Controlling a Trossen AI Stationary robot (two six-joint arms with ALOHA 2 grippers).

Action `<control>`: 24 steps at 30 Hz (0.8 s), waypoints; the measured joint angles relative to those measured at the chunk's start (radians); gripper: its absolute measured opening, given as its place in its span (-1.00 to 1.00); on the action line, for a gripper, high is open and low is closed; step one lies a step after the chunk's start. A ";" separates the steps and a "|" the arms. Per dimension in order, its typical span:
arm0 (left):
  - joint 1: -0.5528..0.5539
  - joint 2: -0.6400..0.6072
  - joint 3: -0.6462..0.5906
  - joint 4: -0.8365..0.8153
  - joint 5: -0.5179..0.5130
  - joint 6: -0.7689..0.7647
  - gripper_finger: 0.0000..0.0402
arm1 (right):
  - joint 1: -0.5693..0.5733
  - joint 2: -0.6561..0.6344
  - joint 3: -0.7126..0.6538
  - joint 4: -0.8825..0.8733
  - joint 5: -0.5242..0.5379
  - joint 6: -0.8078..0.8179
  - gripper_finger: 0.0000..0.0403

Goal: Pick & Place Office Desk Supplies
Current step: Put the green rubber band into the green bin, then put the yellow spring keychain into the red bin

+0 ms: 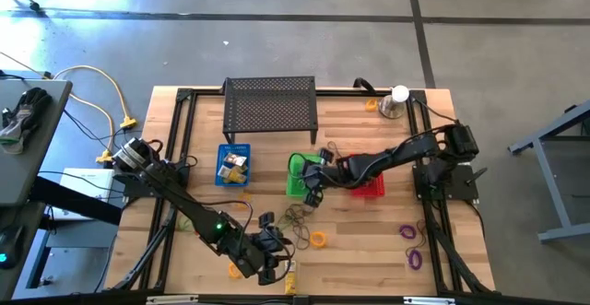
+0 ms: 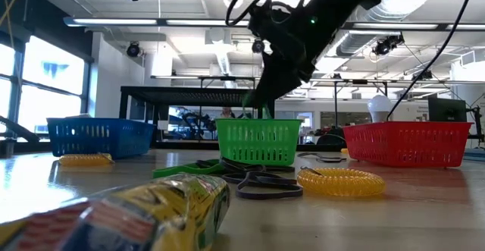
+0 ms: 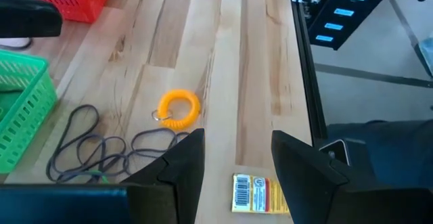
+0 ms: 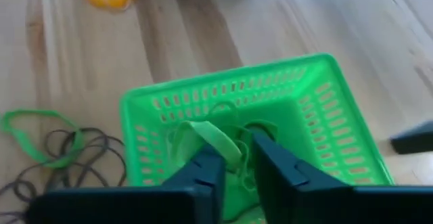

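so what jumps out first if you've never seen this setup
The right gripper sits over the green basket at mid-table, its fingers parting next to a green band. Near the front edge, the left gripper is open above a yellow packet, with an orange coil and dark loops close by.

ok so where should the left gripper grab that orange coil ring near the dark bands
Grip the orange coil ring across one side of its loop, coming straight down from above: it lies flat on the table. Use the side away from the dark bands, which is bare. The left gripper is open beside it.
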 joint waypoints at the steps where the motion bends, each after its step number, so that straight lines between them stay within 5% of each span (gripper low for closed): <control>1: 0.000 0.000 0.000 -0.002 0.000 0.000 -0.17 | 0.000 0.000 0.000 -0.001 0.010 -0.003 -0.55; 7: 0.000 0.000 -0.001 -0.022 0.000 -0.015 -0.17 | 0.032 -0.050 -0.002 0.010 0.045 -0.105 -0.12; 17: -0.008 0.000 -0.001 -0.097 -0.002 -0.079 -0.17 | 0.205 -0.154 0.001 -0.098 -0.392 -0.204 -0.02; 24: -0.023 0.000 -0.001 -0.100 0.000 -0.080 -0.17 | 0.355 -0.077 0.000 -0.095 -0.248 -0.228 -0.15</control>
